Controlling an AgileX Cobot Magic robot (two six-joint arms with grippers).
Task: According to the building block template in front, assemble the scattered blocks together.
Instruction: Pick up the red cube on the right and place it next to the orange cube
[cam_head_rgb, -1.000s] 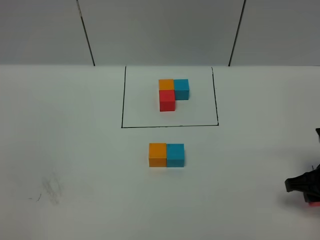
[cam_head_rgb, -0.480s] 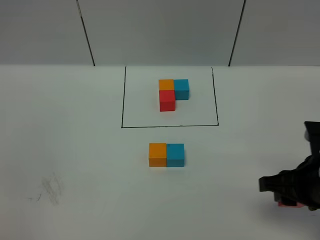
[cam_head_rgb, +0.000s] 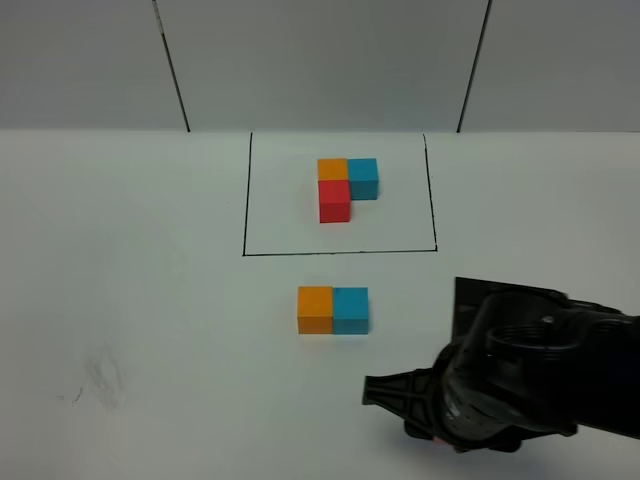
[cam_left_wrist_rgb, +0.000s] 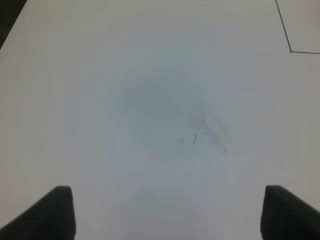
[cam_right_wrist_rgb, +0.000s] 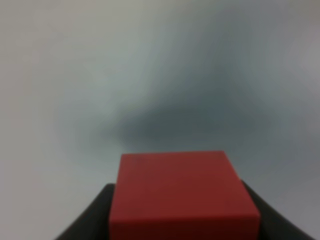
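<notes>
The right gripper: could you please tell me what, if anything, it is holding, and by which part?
The right gripper holds the red cube, clamped by two opposite side faces. The left gripper is open and holds nothing.

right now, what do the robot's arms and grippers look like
The right arm is a bulky matte black housing with a rounded, ringed body, a flat black plate behind it and a ribbed tapered piece sticking out. The left gripper shows only two blunt dark fingertips. The right gripper has black fingers too. No cables, markings or labels visible.
</notes>
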